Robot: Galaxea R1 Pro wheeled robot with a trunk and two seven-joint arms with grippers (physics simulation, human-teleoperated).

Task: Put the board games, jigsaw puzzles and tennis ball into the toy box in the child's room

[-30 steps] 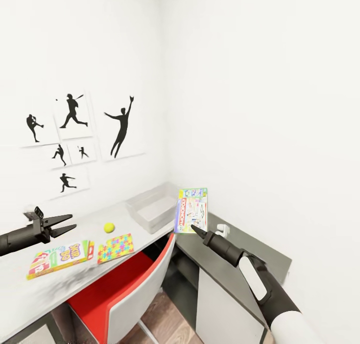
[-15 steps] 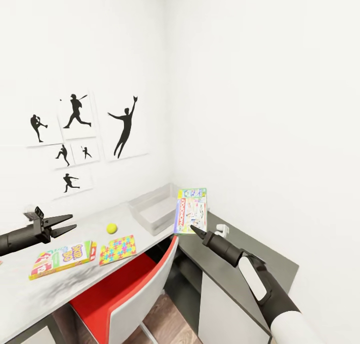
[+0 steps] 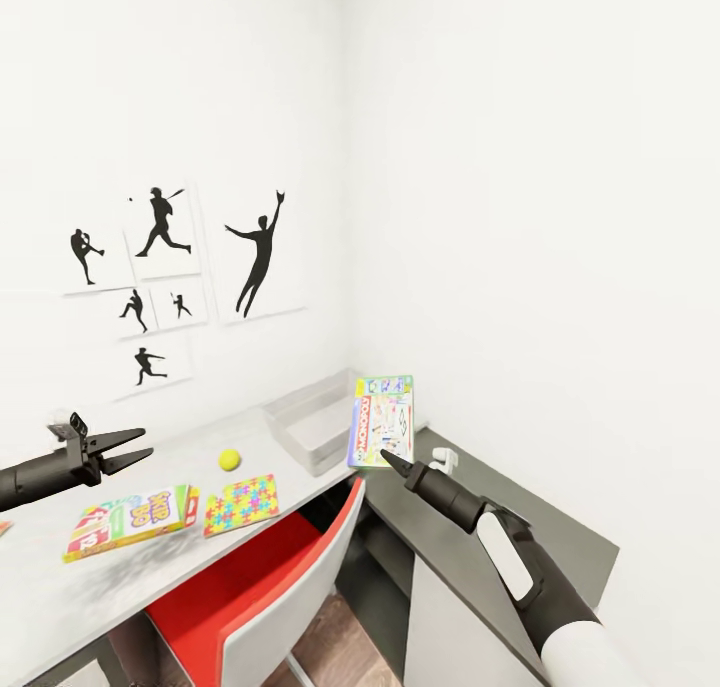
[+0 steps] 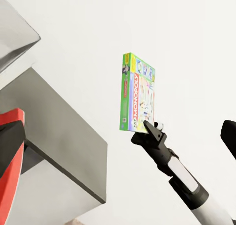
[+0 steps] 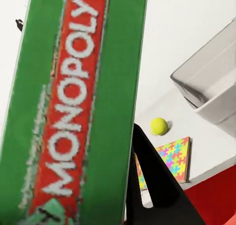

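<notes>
- Right gripper [image 3: 386,456] is pinched on the bottom edge of the green Monopoly box [image 3: 382,419], holding it upright in the air just right of the toy box [image 3: 312,422].
- Left gripper [image 3: 128,447] hangs over the table [image 3: 190,442] with its jaws spread, nothing in them.
- SKIP-BO box [image 3: 130,520] lies flat on the table near the front edge, with one jigsaw [image 3: 241,503] just beside it.
- Tennis ball [image 3: 230,459] sits behind the jigsaw, between it and the toy box.
- Toy box sits in the corner by the wall; can't tell what's inside.
- Red chair [image 3: 270,577] is tucked under the table.
- Baseball silhouette prints [image 3: 160,277] hang on the wall.
</notes>
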